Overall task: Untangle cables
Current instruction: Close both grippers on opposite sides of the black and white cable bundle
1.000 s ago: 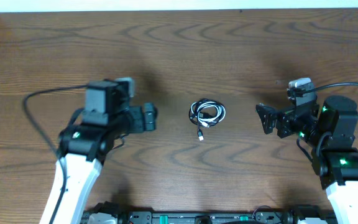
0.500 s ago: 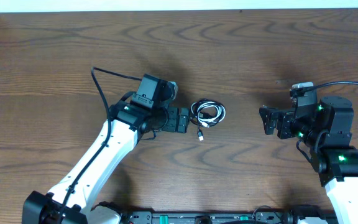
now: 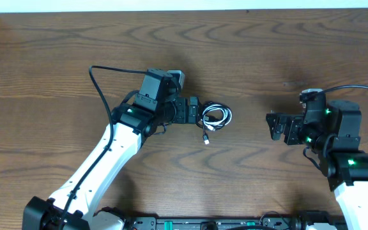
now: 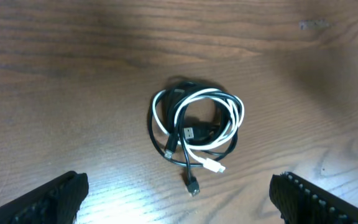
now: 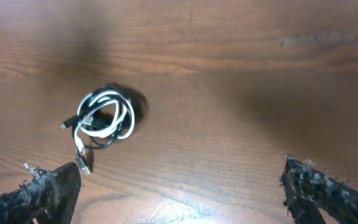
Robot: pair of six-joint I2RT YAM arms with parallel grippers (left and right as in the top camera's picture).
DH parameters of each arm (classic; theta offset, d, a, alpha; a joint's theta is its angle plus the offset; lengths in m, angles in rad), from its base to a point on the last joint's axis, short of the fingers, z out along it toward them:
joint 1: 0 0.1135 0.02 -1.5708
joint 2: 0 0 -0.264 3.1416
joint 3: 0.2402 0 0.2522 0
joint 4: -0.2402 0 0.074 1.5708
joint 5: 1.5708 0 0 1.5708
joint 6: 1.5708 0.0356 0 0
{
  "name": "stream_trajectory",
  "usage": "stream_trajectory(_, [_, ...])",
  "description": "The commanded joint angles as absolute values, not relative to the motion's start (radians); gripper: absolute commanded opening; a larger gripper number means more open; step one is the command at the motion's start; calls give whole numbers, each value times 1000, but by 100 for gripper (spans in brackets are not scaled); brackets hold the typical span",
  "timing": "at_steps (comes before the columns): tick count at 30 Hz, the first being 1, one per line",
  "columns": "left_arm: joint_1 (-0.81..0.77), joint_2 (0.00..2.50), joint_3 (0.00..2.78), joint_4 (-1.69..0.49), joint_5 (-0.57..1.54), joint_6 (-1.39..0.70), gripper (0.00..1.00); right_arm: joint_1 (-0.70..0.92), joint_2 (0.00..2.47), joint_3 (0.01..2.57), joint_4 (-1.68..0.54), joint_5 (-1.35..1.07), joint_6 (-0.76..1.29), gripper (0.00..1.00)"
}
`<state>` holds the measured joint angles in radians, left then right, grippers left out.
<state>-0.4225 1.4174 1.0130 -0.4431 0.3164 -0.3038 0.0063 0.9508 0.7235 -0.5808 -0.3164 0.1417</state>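
A white cable [image 3: 218, 115] and a black cable [image 3: 201, 118] lie coiled together in one small bundle at the table's middle. The left wrist view shows the white loop [image 4: 229, 127] over the black loop [image 4: 156, 134], with plug ends pointing toward the camera. My left gripper [image 3: 195, 110] is open, just left of the bundle, its fingers [image 4: 55, 199] wide apart and empty. My right gripper [image 3: 273, 124] is open and empty, well to the right of the bundle, which also shows in the right wrist view [image 5: 104, 118].
Brown wooden table [image 3: 248, 51] all round the bundle. A thick black robot wire [image 3: 104, 83] arcs behind my left arm. The table's front edge carries a black rail [image 3: 197, 223].
My left gripper has moved down and right, closing in on the left side of the cable bundle. The right arm has barely shifted. The cables have not moved.
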Motion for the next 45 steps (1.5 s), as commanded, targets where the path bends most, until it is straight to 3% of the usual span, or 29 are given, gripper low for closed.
stream_trajectory(1, [-422, 1408, 1063, -477, 320, -311, 98, 43, 1005, 788, -633, -294, 86, 99])
stream_trajectory(6, [-422, 1409, 1062, -583, 218, -312, 98, 111, 1111, 844, -659, -285, 81, 99])
stream_trajectory(9, [-422, 1409, 1056, -611, 194, -312, 98, 133, 1172, 844, -549, -380, 81, 99])
stream_trajectory(13, [-423, 1409, 1049, -636, 194, -316, 98, 159, 1254, 843, -354, -405, 170, 80])
stream_trajectory(18, [-423, 1409, 1049, -672, 194, -316, 98, 239, 1382, 843, -184, -402, 266, 73])
stream_trajectory(20, [-423, 1409, 1049, -677, 194, -316, 98, 270, 1434, 843, -152, -393, 266, 73])
stream_trajectory(23, [-423, 1409, 1049, -682, 199, -317, 98, 302, 1521, 843, -119, -388, 275, 81])
stream_trajectory(32, [-423, 1409, 1049, -711, 201, -324, 98, 348, 1730, 843, -33, -321, 303, 75])
stream_trajectory(36, [-423, 1409, 1049, -711, 201, -324, 98, 362, 1782, 843, -43, -341, 303, 60])
stream_trajectory(38, [-423, 1409, 1049, -711, 201, -324, 98, 373, 1798, 843, -47, -356, 303, 44])
stream_trajectory(39, [-423, 1409, 1049, -711, 201, -324, 98, 380, 1802, 843, -50, -368, 303, 26])
stream_trajectory(41, [-423, 1409, 1049, -714, 201, -324, 98, 390, 1797, 843, -56, -384, 303, 5])
stream_trajectory(45, [-423, 1409, 1049, -717, 201, -324, 98, 390, 1757, 844, -70, -442, 298, 1])
